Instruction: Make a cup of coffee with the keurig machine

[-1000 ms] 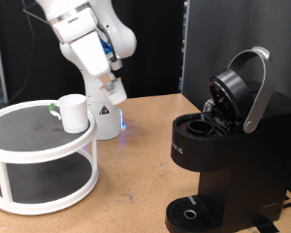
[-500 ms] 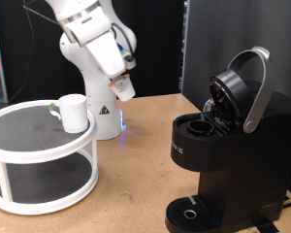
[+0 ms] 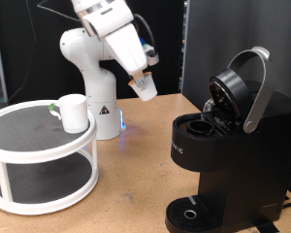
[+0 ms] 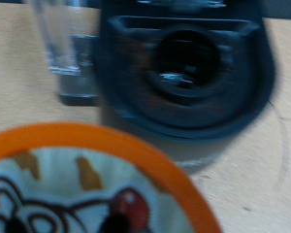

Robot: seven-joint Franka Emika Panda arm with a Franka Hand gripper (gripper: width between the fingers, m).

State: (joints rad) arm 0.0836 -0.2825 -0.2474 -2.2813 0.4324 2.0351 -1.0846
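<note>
Exterior view: gripper [image 3: 145, 85], jaws clamped on coffee pod [image 3: 145, 89], should center over keurig machine [image 3: 223, 146] open chamber near desk's right edge.

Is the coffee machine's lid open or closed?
Open. The keurig machine has its lid tipped up and back, and the round pod hole underneath shows.

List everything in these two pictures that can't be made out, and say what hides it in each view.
- Gripper, exterior view: fingers too small to separate around the white pod.
- Wrist view: the fingers are not seen; the pod's orange-rimmed lid fills the foreground, its print blurred and cut off by the edge.
- Keurig machine: pod chamber's inside is dark and blurred.
- Cup: contents hidden by its wall.
</note>
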